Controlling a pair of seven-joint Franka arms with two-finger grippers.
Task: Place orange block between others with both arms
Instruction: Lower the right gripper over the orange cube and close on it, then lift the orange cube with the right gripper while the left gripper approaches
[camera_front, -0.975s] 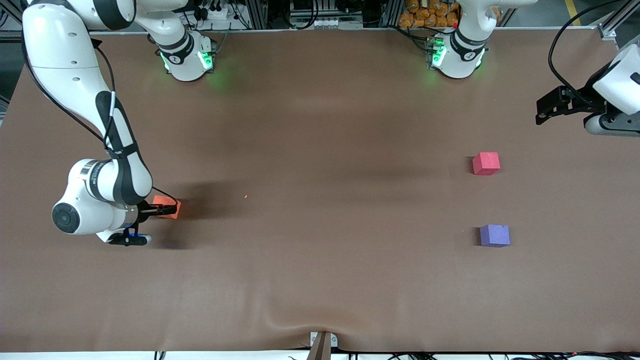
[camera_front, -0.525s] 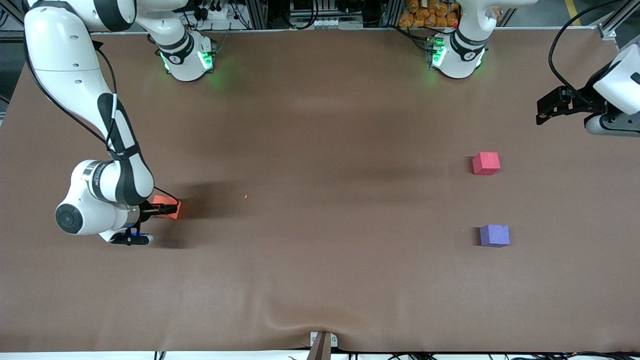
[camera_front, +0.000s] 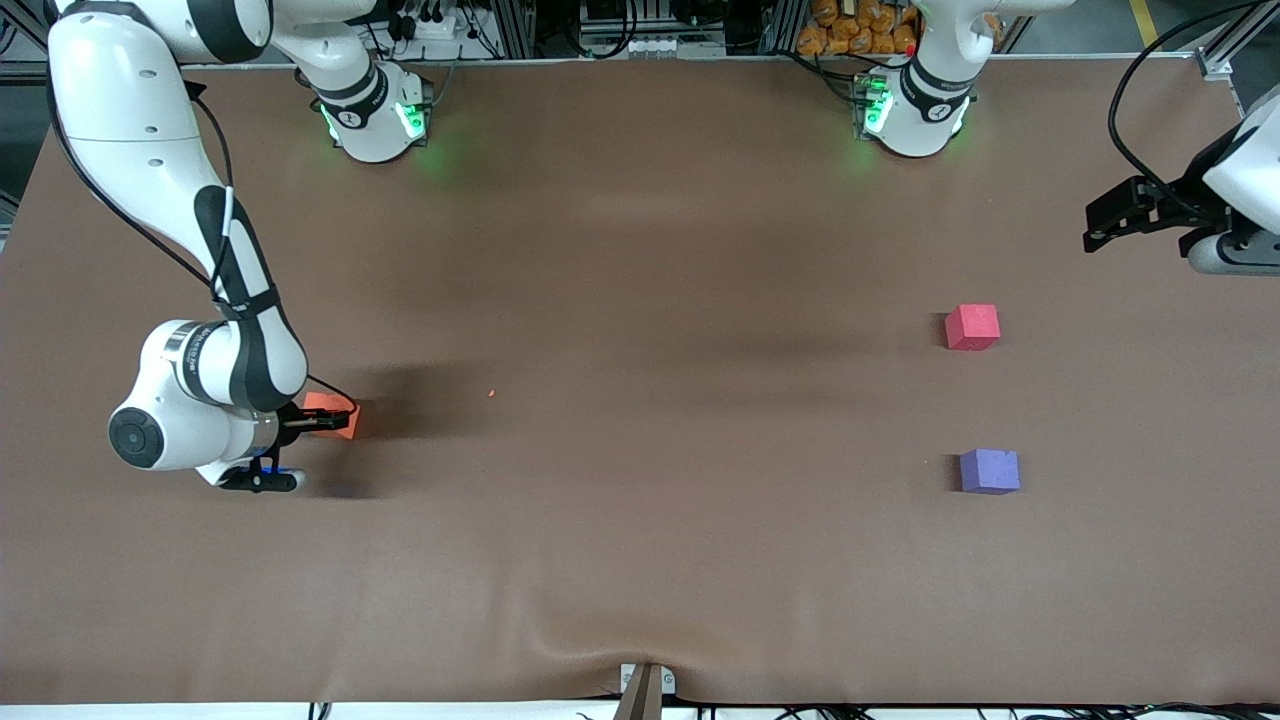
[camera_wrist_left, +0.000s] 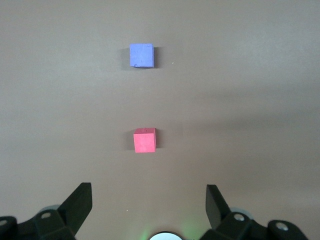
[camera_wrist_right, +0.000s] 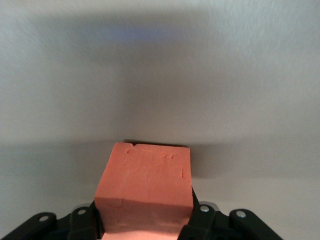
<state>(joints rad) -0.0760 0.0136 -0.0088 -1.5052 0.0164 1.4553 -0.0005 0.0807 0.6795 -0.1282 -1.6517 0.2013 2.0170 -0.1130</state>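
Note:
The orange block (camera_front: 336, 413) sits on the table at the right arm's end, and my right gripper (camera_front: 330, 421) is shut on it. In the right wrist view the orange block (camera_wrist_right: 145, 192) fills the space between the black fingers (camera_wrist_right: 197, 220), which press on its two sides. The pinkish-red cube (camera_front: 972, 327) and the purple cube (camera_front: 989, 471) stand toward the left arm's end, the purple one nearer the front camera. My left gripper (camera_front: 1115, 222) hangs open and high by the table's edge. Its wrist view shows the pinkish-red cube (camera_wrist_left: 144, 140) and the purple cube (camera_wrist_left: 141, 55) past the spread fingertips (camera_wrist_left: 81, 200).
A brown mat (camera_front: 640, 300) covers the whole table. A small orange crumb (camera_front: 491, 393) lies on it between the orange block and the middle. A bracket (camera_front: 645, 685) sticks up at the table's near edge.
The right gripper's fingers have closed on the orange block. The left arm's hand has shifted slightly toward its end of the table.

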